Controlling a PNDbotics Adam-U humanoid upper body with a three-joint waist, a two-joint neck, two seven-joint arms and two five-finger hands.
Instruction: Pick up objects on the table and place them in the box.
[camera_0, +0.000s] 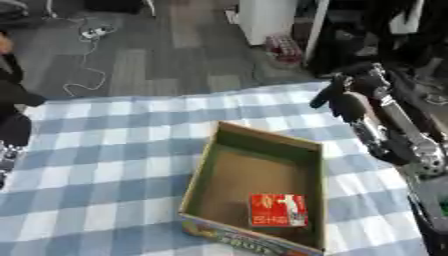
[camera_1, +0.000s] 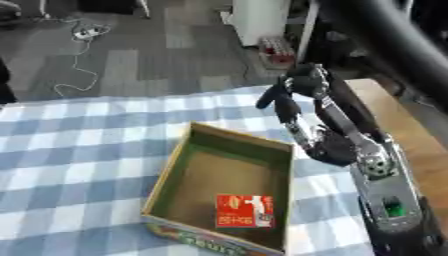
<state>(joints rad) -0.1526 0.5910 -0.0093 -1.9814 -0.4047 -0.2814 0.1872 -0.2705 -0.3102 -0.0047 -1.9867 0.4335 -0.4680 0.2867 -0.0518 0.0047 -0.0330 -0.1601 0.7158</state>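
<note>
Hanging above the far right part of the tabletop (camera_0: 96, 165), the right hand (camera_1: 289, 97) is raised off the cloth beyond the box's far right corner, fingers curled downward and holding nothing that shows. One box (camera_0: 262, 185) stands open near the front edge, slightly right of centre, its long axis running roughly front to back with a slight skew. One red packet (camera_0: 278, 210) lies flat on the box floor, near the front right corner. No other loose object shows on the checked cloth, so nothing is left to pick up within these views, as far as I can judge. The packet lies toward the front of the right hand, well apart from it. Something dark shows at the tabletop's left edge, possibly the left hand; I cannot tell. The right hand is the nearer to the box.
</note>
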